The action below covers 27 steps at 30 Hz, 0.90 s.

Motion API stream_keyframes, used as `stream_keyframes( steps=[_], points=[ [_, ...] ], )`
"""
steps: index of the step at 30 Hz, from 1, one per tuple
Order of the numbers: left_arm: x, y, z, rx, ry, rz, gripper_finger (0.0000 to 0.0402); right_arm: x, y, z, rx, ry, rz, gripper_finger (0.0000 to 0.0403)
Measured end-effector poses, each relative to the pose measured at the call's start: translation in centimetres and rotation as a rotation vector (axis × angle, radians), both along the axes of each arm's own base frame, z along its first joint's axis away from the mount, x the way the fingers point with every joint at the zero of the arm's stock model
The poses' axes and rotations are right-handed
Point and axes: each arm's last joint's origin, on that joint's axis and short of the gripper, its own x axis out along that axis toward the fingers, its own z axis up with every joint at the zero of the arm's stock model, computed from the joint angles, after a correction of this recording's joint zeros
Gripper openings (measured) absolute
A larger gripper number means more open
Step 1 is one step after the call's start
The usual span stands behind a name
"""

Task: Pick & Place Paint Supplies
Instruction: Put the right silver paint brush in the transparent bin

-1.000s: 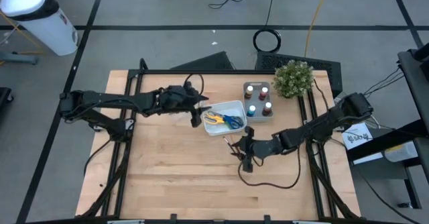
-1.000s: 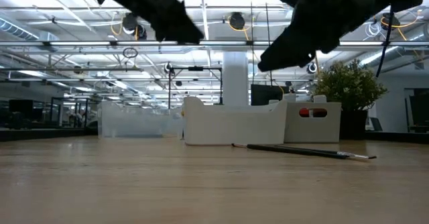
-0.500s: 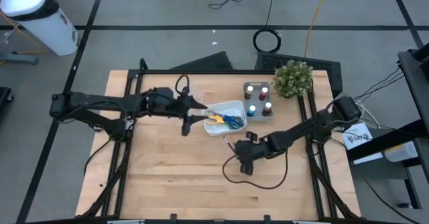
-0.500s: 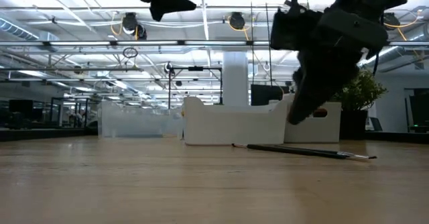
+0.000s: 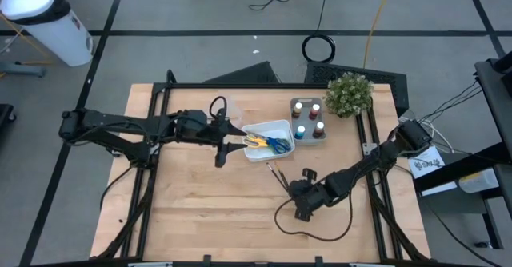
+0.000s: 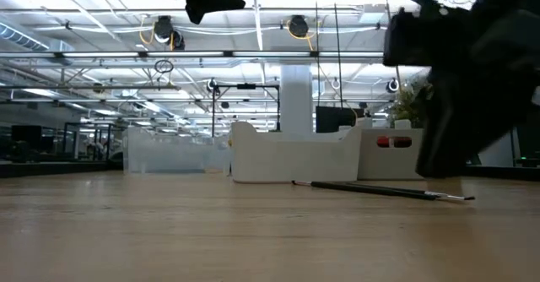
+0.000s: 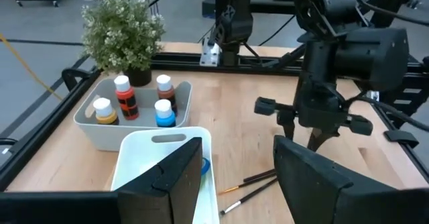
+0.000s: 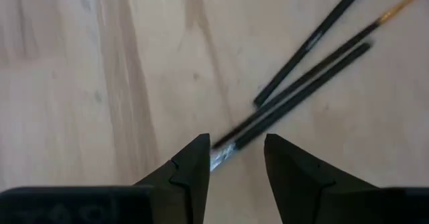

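Wooden tabletop (image 5: 200, 195), light planks, dark frame rails round it. Right gripper (image 8: 232, 158) down low over the wood, near the middle-right of the table in the high view (image 5: 302, 201); fingers (image 8: 188, 163) part-open with a narrow gap, straddling the tips of the thin dark brushes (image 8: 305, 76) that lie flat on the table. No grip seen, brush ends lie in the gap, contact unclear. High view puts the brushes (image 5: 279, 173) just in front of the white plastic tray (image 5: 282, 126), apart from it.

Left gripper (image 7: 234, 184) hovers above the table at the left end of the white tray (image 5: 226, 139); fingers apart at a medium gap, nothing held.

White tray holds the scissors with blue and orange-yellow handles (image 5: 269, 144). To its right and slightly farther back, second tray, grey (image 7: 87, 120), with small round paint pots (image 7: 127, 100), white tops, red, blue and yellow bodies, all upright. Small green potted plant (image 5: 350, 93) just beside that tray at the table's far right corner.

Low view: overlapping brushes (image 6: 380, 190) flat on the wood in front of the trays, right arm dark and blurred to their right.
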Motion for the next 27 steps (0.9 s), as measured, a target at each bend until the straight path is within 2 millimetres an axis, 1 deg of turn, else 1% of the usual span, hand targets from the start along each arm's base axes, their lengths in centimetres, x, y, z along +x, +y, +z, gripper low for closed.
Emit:
stream_keyframes(
  steps=[5, 8, 13, 18, 22, 27],
  points=[
    [0.0, 0.0, 0.0, 0.0, 0.0, 0.001, 0.0195, 0.1, 0.3, -1.6, -0.021, 0.043, 0.01, 0.0128],
    [0.0, 0.0, 0.0, 0.002, 0.0, 0.001, 0.0196, 0.3, 0.3, -2.0, -0.007, 0.056, 0.013, 0.0128],
    [0.0, 0.0, 0.0, 0.004, 0.002, 0.0, 0.0196, 0.5, -0.1, -2.0, 0.017, 0.078, -0.004, 0.0128],
    [0.0, 0.0, 0.0, 0.005, 0.005, 0.0, 0.0196, 0.1, -0.2, -1.9, 0.016, 0.103, -0.027, 0.0128],
    [-0.1, 0.0, -0.2, 0.005, 0.019, 0.0, 0.0196, -0.6, -0.5, -1.7, 0.024, 0.167, -0.06, 0.0128],
    [-0.1, 0.0, -0.2, 0.005, 0.02, 0.0, 0.0195, -0.9, -0.7, -1.5, 0.01, 0.184, -0.054, 0.0128]
  ],
)
